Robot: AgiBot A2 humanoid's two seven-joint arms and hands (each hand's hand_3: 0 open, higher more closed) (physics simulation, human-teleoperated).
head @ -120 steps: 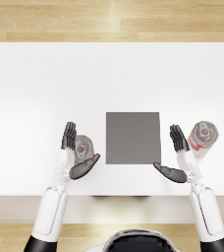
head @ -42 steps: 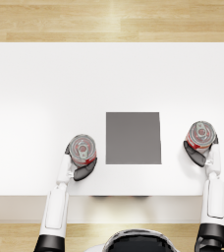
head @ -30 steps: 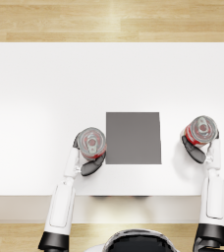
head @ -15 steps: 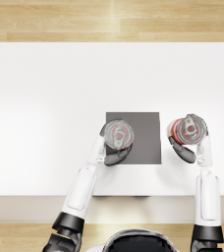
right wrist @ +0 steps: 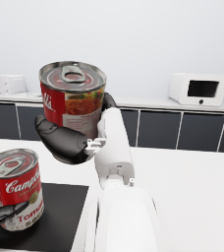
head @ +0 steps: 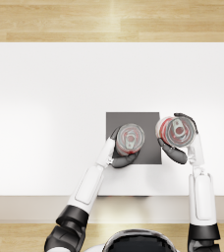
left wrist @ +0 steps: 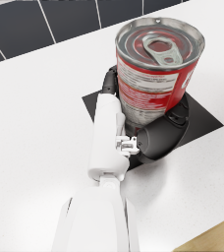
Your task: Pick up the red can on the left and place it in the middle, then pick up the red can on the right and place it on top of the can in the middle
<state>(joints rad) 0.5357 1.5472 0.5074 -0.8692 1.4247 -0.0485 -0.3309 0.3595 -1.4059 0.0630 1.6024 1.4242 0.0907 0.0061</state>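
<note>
Holding the second can raised in my right hand, I see it just right of the first can, upright on the dark mat in my left hand.

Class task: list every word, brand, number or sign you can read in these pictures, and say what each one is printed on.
"Campbell's": left can, held by the left hand on the mat; the last letters curve out of sight.
"Toma...": same can, cut off by the curve.
Right can, in the right hand: white script, only partly seen, ending in "ll's".
Small print on the left can's back label: too blurred.
</note>
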